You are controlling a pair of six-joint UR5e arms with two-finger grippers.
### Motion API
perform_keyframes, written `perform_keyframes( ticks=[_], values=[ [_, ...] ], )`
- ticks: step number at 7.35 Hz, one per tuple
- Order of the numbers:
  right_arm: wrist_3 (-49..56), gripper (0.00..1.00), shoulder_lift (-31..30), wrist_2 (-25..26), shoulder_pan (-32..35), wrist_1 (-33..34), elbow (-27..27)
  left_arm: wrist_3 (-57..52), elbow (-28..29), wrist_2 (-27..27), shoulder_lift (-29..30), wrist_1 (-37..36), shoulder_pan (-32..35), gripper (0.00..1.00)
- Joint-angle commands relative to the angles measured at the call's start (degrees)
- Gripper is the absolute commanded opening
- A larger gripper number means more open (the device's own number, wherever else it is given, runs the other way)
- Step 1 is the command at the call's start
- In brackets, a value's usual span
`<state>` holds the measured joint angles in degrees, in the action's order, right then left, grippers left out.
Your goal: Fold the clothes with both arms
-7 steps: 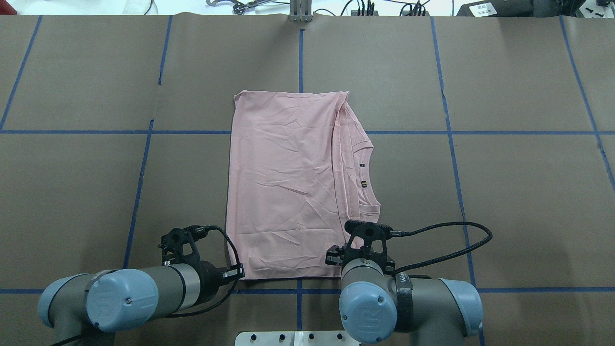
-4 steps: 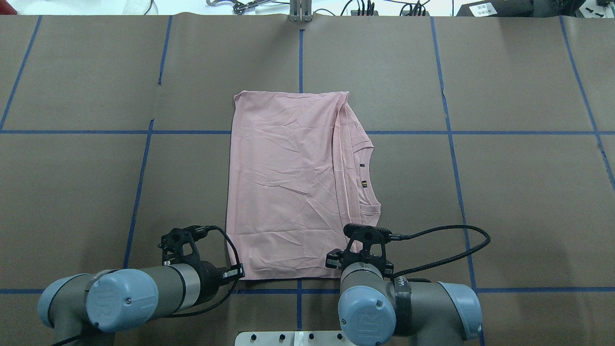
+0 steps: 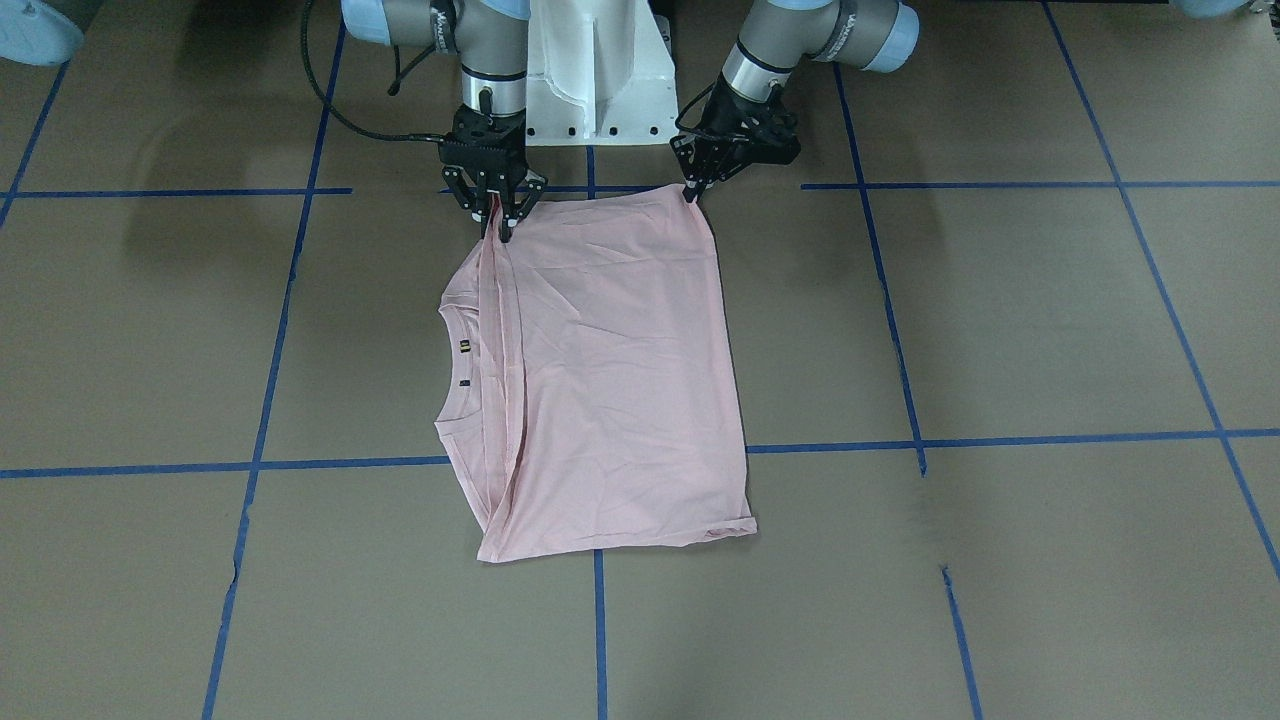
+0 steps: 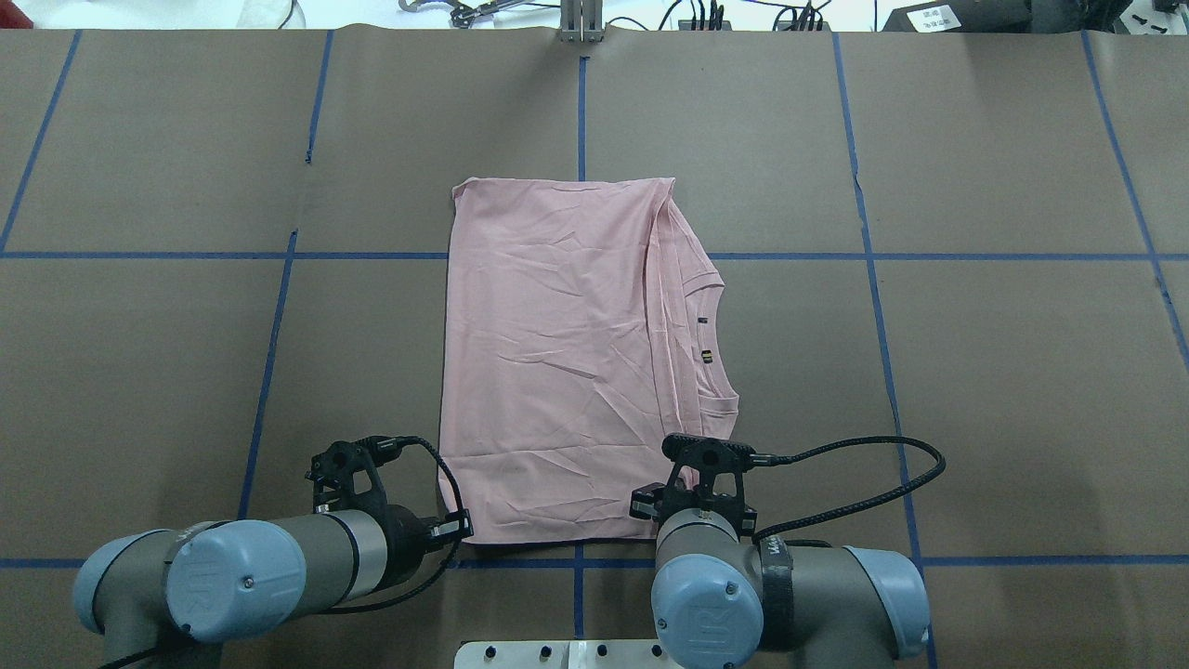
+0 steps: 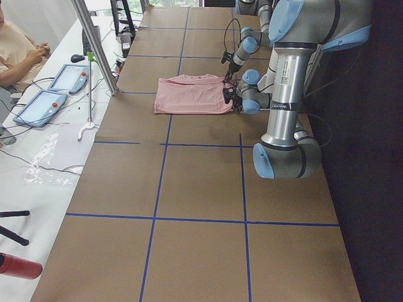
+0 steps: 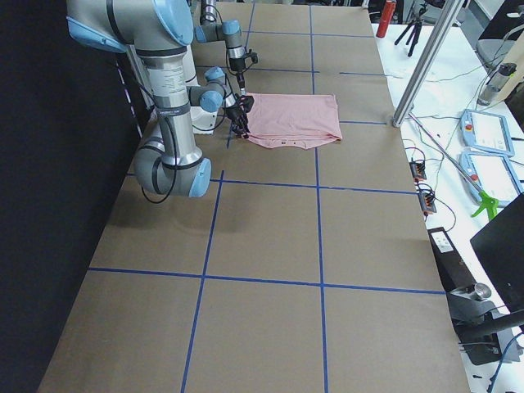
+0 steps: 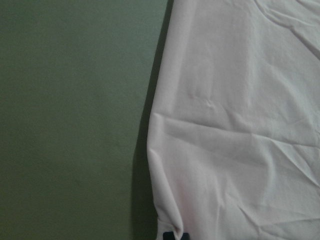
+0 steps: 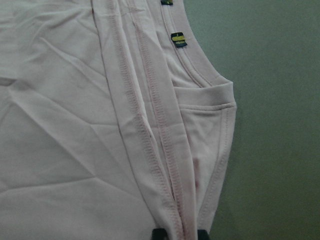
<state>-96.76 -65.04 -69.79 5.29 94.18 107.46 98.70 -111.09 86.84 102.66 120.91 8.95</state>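
Stretching lengthwise away from left arm (image 4: pixel 279 567) and right arm (image 4: pixel 808 585), T-shirt (image 4: pixel 557 353), neckline (image 4: pixel 713 348) rightward.

T-shirt (image 4: pixel 557 353) on table (image 4: pixel 975 372), left claw (image 3: pixel 690 191), right claw (image 3: pixel 497 226) at near corners

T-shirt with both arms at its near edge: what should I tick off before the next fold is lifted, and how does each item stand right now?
1. The left gripper holds a corner of the T-shirt: ok, jaws shut on the near corner.
2. The right gripper holds the other near corner: not yet, its jaws are still closing on the folded seams.
3. Every layer caught at the right corner: cannot tell.
4. Both grippers at the same edge: ok, the one nearest the robot.
5. Sleeves tucked in: ok, none sticks out.
6. Far edge lying flat on the table: ok, only shallow creases.
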Motion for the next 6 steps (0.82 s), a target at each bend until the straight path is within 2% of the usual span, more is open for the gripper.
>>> perform_keyframes(
  ticks=[1, 3, 4, 6],
  values=[
    [0.0, 0.0, 0.44, 0.01, 0.25, 0.04, 0.38, -0.08, 0.08, 0.0, 0.0, -0.06, 0.02, 0.0],
    [0.17, 0.0, 0.62, -0.17, 0.6, 0.04, 2.3, -0.43, -1.05, 0.17, 0.0, -0.06, 0.63, 0.0],
    [0.17, 0.0, 0.62, -0.34, 0.6, 1.86, 4.49, -0.7, -4.46, 0.61, -0.44, -2.67, 0.81, 0.0],
    [0.09, 0.0, 0.71, -0.7, 0.6, 9.93, 13.95, -0.96, -17.43, 4.38, 0.0, -17.05, 0.55, 0.0]
  ],
)
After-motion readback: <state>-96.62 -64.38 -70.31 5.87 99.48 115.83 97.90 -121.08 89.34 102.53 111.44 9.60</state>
